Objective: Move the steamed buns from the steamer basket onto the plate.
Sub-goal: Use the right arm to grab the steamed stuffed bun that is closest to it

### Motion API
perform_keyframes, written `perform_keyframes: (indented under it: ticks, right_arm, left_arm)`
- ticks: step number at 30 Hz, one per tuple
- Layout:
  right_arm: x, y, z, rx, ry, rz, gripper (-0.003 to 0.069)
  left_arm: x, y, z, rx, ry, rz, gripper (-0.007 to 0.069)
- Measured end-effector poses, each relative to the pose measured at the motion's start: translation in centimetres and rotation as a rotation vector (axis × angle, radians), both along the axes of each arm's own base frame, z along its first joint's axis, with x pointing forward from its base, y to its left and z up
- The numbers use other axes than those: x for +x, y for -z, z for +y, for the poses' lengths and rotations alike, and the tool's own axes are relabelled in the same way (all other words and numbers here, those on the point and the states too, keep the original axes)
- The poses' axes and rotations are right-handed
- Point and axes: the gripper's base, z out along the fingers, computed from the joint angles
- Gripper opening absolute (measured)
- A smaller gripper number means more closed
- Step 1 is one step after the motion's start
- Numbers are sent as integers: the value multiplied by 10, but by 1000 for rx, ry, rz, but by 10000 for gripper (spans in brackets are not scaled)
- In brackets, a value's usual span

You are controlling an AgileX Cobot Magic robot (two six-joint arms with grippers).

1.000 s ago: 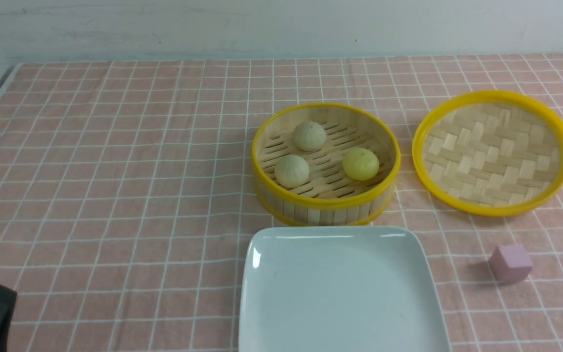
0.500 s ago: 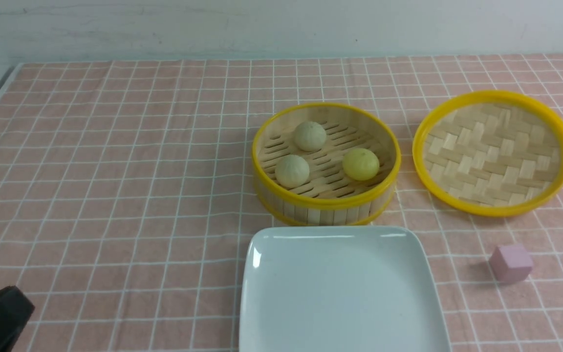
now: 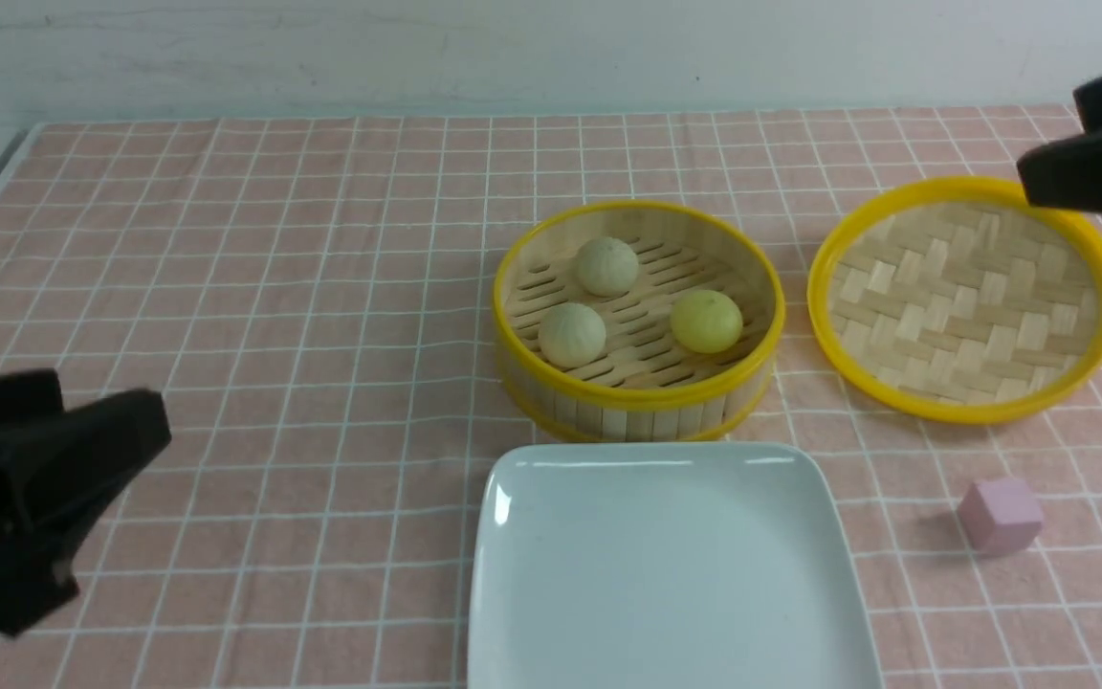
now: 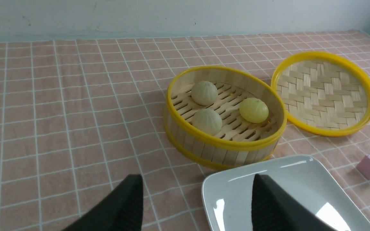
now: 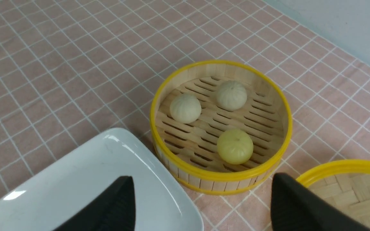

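The pink checked tablecloth (image 3: 226,287) carries the steamer basket (image 3: 637,400), the plate (image 3: 666,574) near it, a woven tray (image 3: 962,413) and a pink cube (image 3: 999,515).

left claw (image 4: 198,179): spread wide | right claw (image 5: 202,179): spread wide

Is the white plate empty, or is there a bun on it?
Empty. The plate shows only bare white; the two beige buns and the yellow bun all sit inside the steamer basket.
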Motion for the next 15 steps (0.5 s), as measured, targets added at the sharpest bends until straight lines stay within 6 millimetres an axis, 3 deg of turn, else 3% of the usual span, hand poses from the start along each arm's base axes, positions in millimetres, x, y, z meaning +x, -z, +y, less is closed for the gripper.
perform_keyframes:
  ticks: [5, 6, 7, 15]
  right_arm:
    - [28, -6, 4, 14, -29, 64, 548]
    - [46, -1, 12, -9, -54, 103, 548]
    - [46, -3, 11, -13, -52, 98, 548]
    - [114, 44, 75, -252, -121, 235, 548]
  left_arm:
    - [21, -5, 1, 0, -15, 24, 464]
    - [27, -6, 1, 2, -18, 33, 464]
    - [28, -6, 1, 2, -20, 36, 464]
    - [42, -4, 2, 26, -23, 52, 464]
